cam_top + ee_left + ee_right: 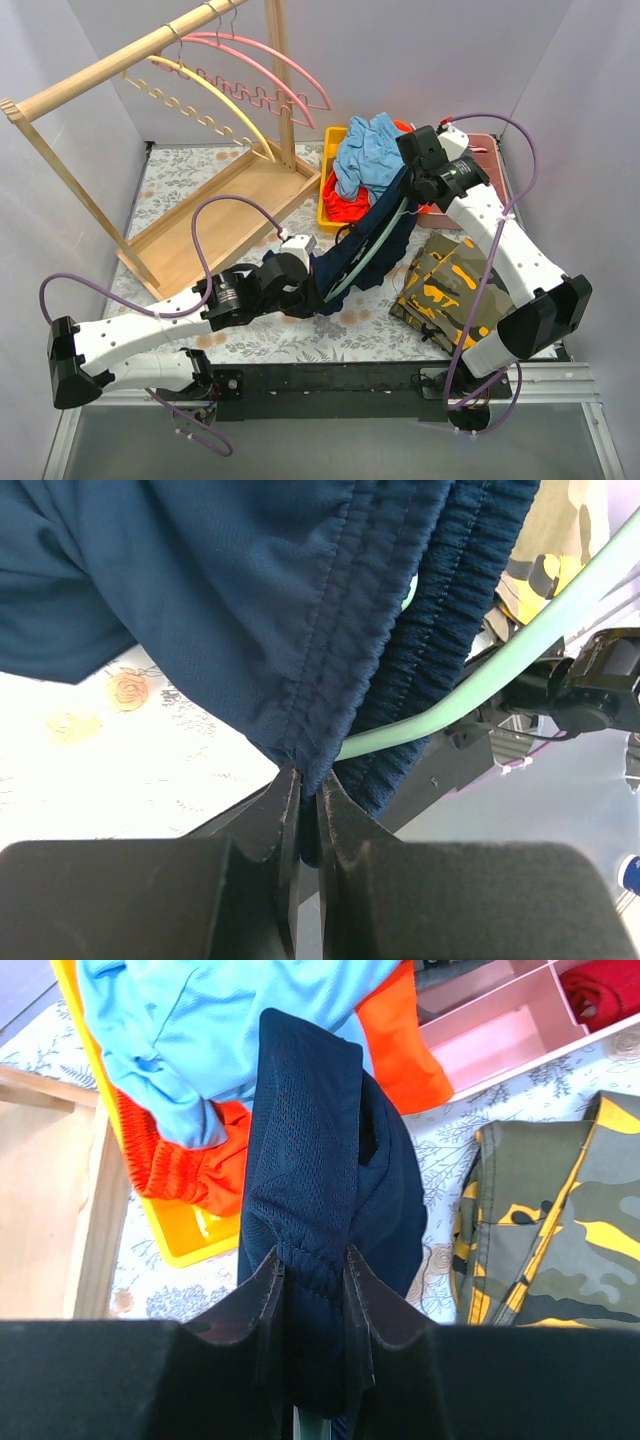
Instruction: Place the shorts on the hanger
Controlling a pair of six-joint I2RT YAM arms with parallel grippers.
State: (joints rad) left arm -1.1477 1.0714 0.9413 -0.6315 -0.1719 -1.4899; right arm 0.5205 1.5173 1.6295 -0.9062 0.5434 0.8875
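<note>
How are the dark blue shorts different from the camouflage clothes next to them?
The shorts are plain navy; the camouflage garment has green, yellow and dark patches. The shorts hang stretched between the left gripper and the right gripper, both shut on them; the camouflage garment lies folded on the table. The hanger touches the shorts, not the camouflage garment. Both are soft cloth.

A robot test cell in a lab. Plain white panel walls (450,50) box in a table (200,170) covered by a floral cloth. Two white-and-black robot arms (140,335) (510,250) are bolted to a black rail (330,380) at its near edge and trail purple cables (232,198). Staged props stand on the table: a wooden clothes rack (110,60), and a yellow bin (328,215) and a pink bin (487,145) holding garments.
</note>
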